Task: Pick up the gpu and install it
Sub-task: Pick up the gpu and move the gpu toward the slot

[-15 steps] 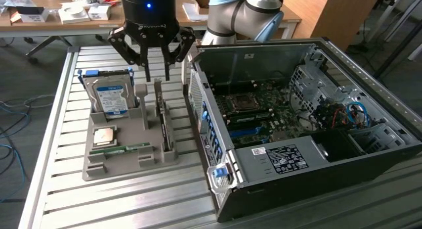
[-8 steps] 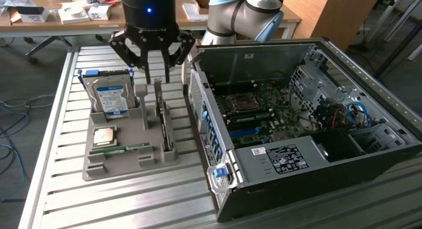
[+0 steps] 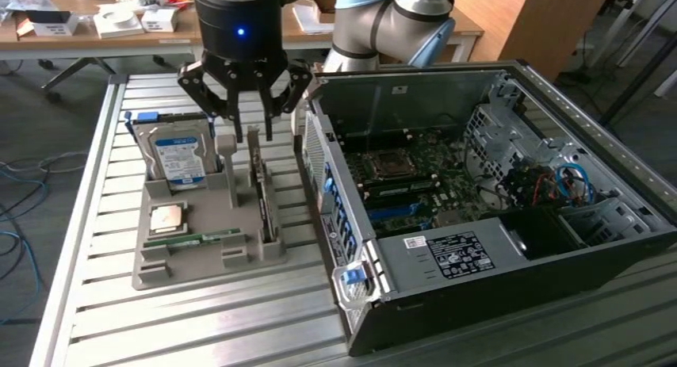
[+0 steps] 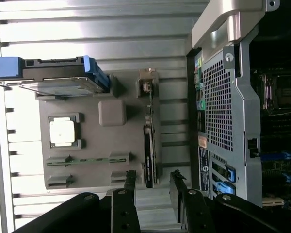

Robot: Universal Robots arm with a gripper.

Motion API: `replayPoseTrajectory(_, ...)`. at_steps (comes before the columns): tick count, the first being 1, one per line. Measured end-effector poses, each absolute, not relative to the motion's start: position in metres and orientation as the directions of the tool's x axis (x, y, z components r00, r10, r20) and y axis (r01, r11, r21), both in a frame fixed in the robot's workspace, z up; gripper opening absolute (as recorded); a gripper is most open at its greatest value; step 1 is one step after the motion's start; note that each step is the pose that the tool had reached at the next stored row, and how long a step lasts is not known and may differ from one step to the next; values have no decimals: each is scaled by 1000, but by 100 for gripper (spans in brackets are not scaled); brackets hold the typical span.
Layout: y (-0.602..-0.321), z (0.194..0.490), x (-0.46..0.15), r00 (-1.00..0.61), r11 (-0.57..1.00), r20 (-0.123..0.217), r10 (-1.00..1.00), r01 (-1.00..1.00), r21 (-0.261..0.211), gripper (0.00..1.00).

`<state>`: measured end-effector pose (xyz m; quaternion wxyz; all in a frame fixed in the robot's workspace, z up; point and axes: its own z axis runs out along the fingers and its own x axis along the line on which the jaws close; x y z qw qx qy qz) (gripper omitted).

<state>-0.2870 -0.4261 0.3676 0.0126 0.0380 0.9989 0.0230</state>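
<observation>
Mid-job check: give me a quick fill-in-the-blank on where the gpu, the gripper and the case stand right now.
1. The gripper hangs above the gpu with its jaws ____.
2. The gpu stands on edge in the gray holder, not yet in the computer ____.
3. The silver part with the blue-white label beside it is the ____ drive.
Missing words: open; case; hard.
</observation>
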Motion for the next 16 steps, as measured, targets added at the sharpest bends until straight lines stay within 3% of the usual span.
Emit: replayPoseTrajectory(16,-426,349,-287,-997,996,-23,77,75,48,42)
